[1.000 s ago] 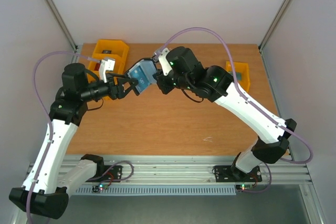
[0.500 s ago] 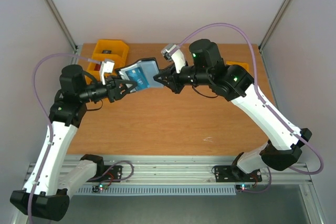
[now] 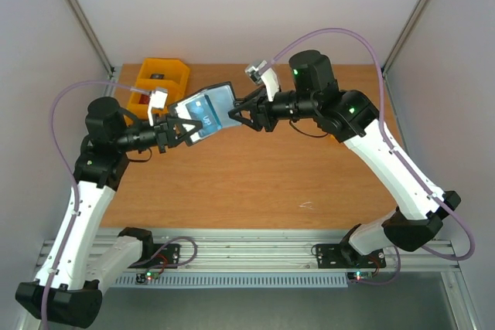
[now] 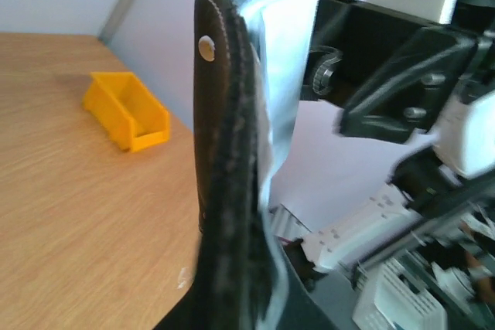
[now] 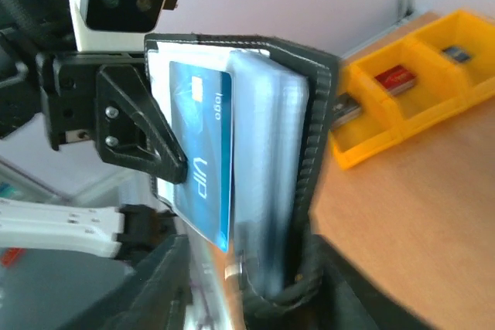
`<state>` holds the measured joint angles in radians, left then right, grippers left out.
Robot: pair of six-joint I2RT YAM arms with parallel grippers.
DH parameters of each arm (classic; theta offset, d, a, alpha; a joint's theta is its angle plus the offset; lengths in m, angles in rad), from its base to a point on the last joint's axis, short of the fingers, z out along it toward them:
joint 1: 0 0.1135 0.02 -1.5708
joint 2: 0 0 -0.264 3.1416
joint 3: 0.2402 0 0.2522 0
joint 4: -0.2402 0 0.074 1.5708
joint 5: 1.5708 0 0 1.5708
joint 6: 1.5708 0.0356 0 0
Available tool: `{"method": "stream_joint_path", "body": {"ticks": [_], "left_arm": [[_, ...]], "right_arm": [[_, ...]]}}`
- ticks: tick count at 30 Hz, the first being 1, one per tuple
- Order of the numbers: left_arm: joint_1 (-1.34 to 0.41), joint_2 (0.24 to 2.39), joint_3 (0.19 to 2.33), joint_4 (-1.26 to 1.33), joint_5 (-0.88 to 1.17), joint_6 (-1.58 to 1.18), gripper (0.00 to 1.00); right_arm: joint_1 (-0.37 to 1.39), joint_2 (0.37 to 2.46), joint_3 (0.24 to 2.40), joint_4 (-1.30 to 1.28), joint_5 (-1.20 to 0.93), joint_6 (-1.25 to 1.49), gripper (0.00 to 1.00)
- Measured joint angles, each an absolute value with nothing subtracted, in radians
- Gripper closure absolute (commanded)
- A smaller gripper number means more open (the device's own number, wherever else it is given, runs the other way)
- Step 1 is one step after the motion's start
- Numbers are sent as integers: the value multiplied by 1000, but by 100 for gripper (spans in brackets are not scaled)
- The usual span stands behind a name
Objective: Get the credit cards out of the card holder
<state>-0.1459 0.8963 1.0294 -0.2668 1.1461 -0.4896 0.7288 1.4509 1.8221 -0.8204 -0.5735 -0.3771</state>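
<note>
Holder (image 3: 219, 98) hangs in the air above the wooden table (image 3: 271, 183), between the two arms: a bifold of black, stitched, grainy material with pale blue-grey inner sleeves and a round metal snap. One glossy blue card (image 5: 203, 152), flat and rectangular, sticks out of its sleeve. The left gripper (image 3: 179, 129) reaches in level from the left and is clamped on the holder. The right gripper (image 3: 236, 113) points at it from the right, its fingers on either side of the far edge; whether they pinch is unclear. Two yellow plastic bins show: a compartmented one (image 3: 164, 76) and a plain one (image 4: 128, 110).
</note>
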Motion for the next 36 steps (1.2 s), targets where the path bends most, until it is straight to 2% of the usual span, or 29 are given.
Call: {"method": "stream_joint_path", "body": {"ticks": [5, 10, 13, 18, 23, 29, 36], "left_arm": [[-146, 904, 1061, -461, 920, -409, 100], [-146, 930, 1115, -686, 546, -231, 100], [-146, 934, 1116, -744, 477, -178, 100], [-147, 935, 1114, -719, 636, -197, 100], [-147, 922, 1076, -474, 935, -366, 100], [-147, 894, 1026, -207, 1159, -530, 100], [-147, 884, 1023, -67, 1277, -592, 100]], "right_arm": [[716, 1468, 1885, -889, -421, -375, 47], [719, 1485, 1963, -951, -294, -379, 53], [753, 1489, 1960, -950, -315, -397, 55], [844, 1539, 1956, -907, -551, -426, 60], [817, 1552, 1889, -809, -723, -392, 63], [752, 1546, 1850, -729, -826, -328, 65], [723, 1522, 1822, -677, -892, -286, 66]]}}
